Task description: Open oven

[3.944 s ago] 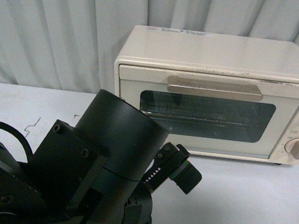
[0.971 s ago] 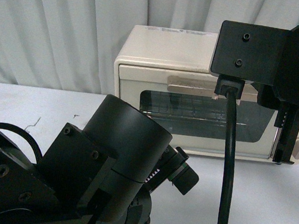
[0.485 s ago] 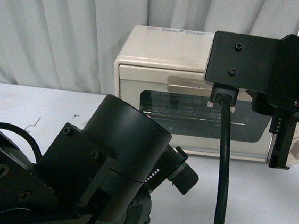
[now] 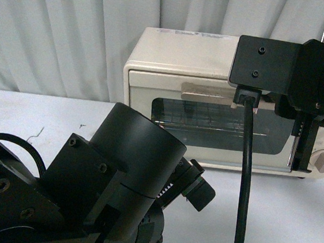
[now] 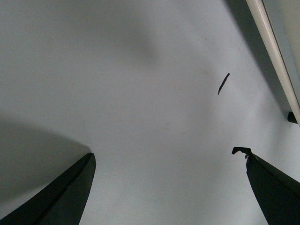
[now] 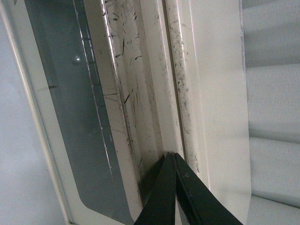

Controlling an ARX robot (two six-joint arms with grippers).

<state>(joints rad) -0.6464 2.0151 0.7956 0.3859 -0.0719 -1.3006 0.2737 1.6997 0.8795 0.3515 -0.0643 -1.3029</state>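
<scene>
Oven point(image 4: 180, 57) is sitting at the back of the pale table point(image 4: 290, 228), right of centre and in front of a grey curtain point(image 4: 73, 31), with its door showing flush against the body. At the near left, the left arm point(image 4: 116, 169) is filling the lower corner of the front view. In the left wrist view, the left gripper point(image 5: 165, 152) is hanging over bare tabletop with its jaws spread wide, nothing lying between them, and the oven's cream edge is running along one side. Moving rightward, the beige bar handle point(image 4: 205, 92) is sitting above the glass window point(image 4: 208, 123), and the right arm point(image 4: 283, 70) is covering the handle's right end, a black cable point(image 4: 243, 182) dangling from it. In the right wrist view, the right gripper point(image 6: 172, 157) is showing its jaws pressed together, their tip touching the scuffed cream strip by the handle. At the far right, a round knob point(image 4: 322, 160) is peeking out beside the arm.
</scene>
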